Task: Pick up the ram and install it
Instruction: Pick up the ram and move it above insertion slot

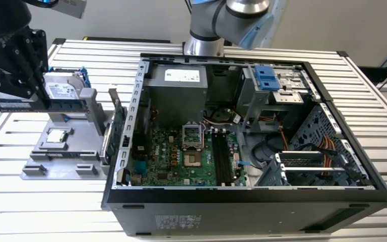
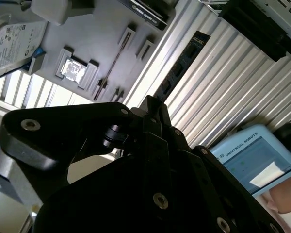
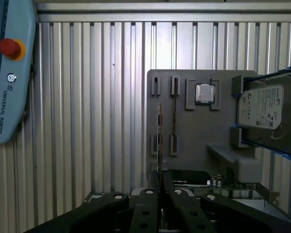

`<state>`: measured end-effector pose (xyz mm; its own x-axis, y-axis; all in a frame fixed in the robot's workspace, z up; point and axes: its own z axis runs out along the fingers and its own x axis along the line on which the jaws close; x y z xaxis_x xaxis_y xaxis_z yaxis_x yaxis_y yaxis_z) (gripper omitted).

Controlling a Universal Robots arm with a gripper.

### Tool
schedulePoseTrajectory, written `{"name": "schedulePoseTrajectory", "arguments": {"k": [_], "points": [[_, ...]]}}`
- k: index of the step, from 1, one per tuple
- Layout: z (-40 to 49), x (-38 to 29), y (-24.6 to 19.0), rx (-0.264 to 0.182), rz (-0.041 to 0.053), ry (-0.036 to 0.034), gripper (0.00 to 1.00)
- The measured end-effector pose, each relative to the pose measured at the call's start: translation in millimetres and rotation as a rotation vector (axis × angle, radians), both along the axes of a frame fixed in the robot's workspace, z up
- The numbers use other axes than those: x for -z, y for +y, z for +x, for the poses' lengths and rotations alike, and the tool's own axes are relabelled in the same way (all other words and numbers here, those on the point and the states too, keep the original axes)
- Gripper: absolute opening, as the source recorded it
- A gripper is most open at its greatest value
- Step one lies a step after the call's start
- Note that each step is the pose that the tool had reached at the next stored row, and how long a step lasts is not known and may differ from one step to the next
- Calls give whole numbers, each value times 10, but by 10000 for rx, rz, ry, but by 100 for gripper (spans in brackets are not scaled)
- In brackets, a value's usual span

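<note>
My black gripper (image 1: 32, 97) hangs at the exterior view's left, above the grey parts holder (image 1: 59, 156), shut on the ram (image 1: 59, 105). The ram is a long, thin blue-green stick held level in front of the hard drive (image 1: 64, 88). In the first wrist view the ram (image 3: 159, 141) shows edge-on, running out from between the fingertips (image 3: 153, 191) over the holder's slots (image 3: 173, 141). In the second wrist view the ram (image 2: 184, 63) reaches away from the gripper (image 2: 153, 104) across the ribbed table. The open computer case (image 1: 133, 101) lies to the exterior view's right, with its motherboard's dark memory slots (image 1: 221, 156) uncovered.
On the holder sit a square silver processor chip (image 1: 57, 135) and the hard drive. A green expansion card (image 1: 116, 128) stands on edge between holder and case. A blue teach pendant (image 3: 9, 73) lies on the table, with a person's hand (image 2: 286, 194) near it.
</note>
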<state>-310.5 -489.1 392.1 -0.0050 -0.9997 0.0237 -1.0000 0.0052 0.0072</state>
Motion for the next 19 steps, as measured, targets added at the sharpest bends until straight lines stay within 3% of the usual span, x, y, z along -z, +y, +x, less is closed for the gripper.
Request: {"name": "schedulePoseTrajectory", "arguments": {"k": [19], "points": [[120, 0, 0, 0, 0, 1, 0]]}}
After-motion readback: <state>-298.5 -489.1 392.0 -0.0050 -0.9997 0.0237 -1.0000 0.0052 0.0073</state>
